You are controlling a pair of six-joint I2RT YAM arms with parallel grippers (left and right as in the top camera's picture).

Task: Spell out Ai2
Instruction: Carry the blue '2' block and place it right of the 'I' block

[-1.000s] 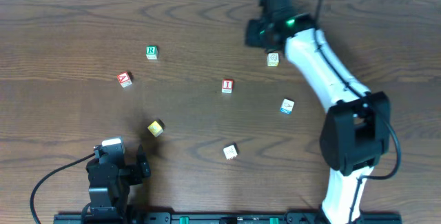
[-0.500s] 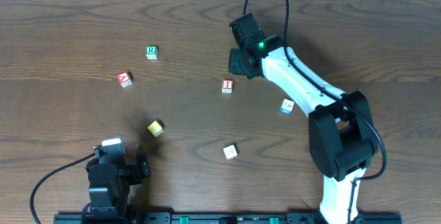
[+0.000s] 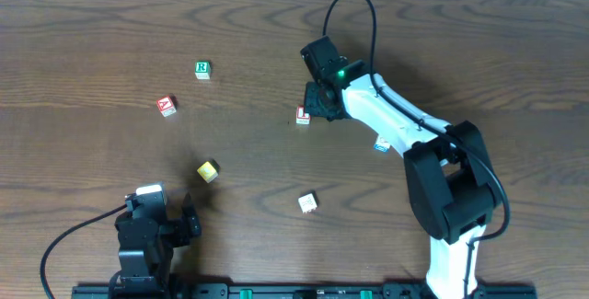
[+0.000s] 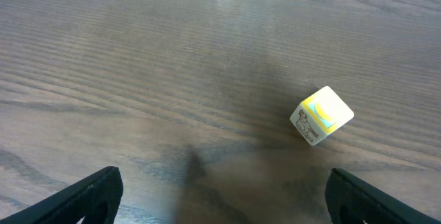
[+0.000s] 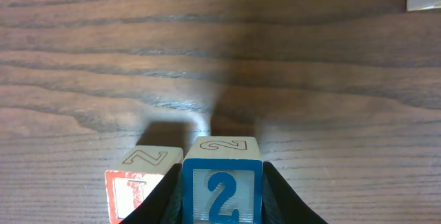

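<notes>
Right wrist: right jaws clamp 2 block (image 5: 222,186), digit upright facing camera; left jaws apart.

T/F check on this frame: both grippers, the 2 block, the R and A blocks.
1. The right gripper is shut on the blue 2 block. True.
2. The left gripper holds the yellow block. False: it is open, and the yellow block lies on the table ahead of it.
3. A red block stands right beside the 2 block. True.
4. The R block touches the A block. False: they lie apart.
</notes>
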